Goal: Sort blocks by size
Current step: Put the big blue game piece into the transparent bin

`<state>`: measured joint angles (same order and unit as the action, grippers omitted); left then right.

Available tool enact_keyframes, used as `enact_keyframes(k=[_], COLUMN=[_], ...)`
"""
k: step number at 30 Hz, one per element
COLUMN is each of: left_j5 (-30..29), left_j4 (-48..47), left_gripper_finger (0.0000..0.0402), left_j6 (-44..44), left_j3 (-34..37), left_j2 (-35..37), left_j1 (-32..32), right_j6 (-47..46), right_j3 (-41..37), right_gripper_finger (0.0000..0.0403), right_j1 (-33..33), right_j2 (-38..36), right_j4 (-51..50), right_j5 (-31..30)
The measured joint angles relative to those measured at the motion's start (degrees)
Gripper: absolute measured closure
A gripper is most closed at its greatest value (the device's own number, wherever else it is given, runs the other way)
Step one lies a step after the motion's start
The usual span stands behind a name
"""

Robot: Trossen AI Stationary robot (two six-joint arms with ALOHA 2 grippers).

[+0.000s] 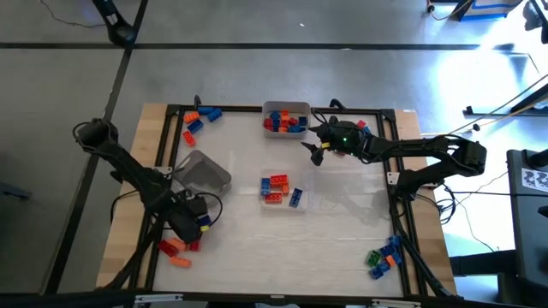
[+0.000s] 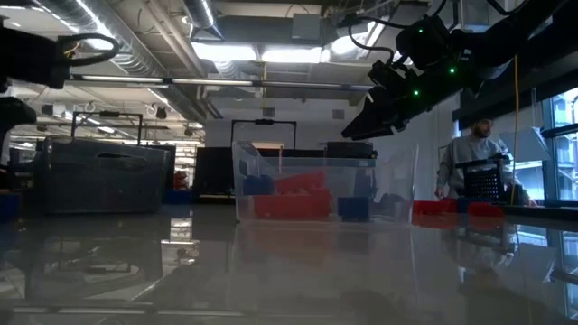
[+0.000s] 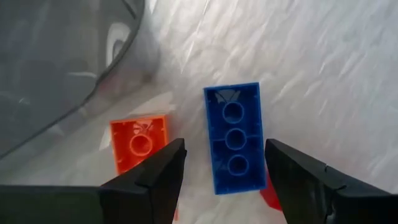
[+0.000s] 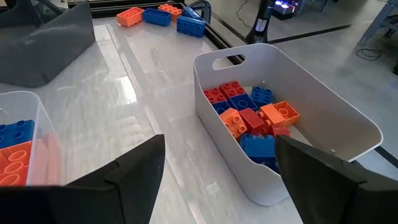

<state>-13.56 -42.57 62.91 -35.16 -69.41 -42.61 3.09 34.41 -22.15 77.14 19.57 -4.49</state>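
Because the blue brick (image 3: pixel 235 138) lies straight ahead of our left gripper (image 3: pixel 225 180), with its long axis pointing away from the wrist and running parallel to the gap between the fingers, we judge that the coming move turns on one thing: the fingers (image 3: pixel 153 177) already stand on either side of the brick's narrow width, so a closure would meet its two long sides. Our left fingers are spread wide, holding nothing, one tip just outside each long edge, and the brick's near end sits between the tips while its far end reaches past them. A small orange brick (image 3: pixel 140 142) lies just beside the blue one, outside one fingertip and close to it; we think that finger could catch it on the way down. A grey tray wall (image 3: pixel 68 68) curves beyond the orange brick.

Our left arm is plainly the nearer one. Our right gripper (image 4: pixel 217 177) hovers well apart, fingers spread and empty, beside the white bin (image 4: pixel 348 134) that holds a mixed heap of blocks (image 4: pixel 252 118) ahead of its tips.
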Motion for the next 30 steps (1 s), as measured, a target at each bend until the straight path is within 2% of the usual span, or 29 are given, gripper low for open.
enact_keyframes(k=[19,25,30], left_j5=[0.37,0.14,-0.07], left_j4=[8.07,9.18,9.09], left_gripper_finger=[0.0192,0.0193,0.0234], left_j6=[3.07,1.65,0.25], left_j3=[6.87,8.12,8.39], left_j2=[0.0,0.04,0.09], left_j1=[0.0,0.0,0.02], right_j6=[0.02,0.12,0.13], right_j3=[-0.02,-0.02,-0.02], right_gripper_finger=[0.0103,0.0103,0.0103], right_j1=[0.0,0.0,0.02], right_j2=[0.0,0.0,0.0], right_j4=[-0.04,-0.02,-0.02], right_j5=[0.02,0.0,0.0])
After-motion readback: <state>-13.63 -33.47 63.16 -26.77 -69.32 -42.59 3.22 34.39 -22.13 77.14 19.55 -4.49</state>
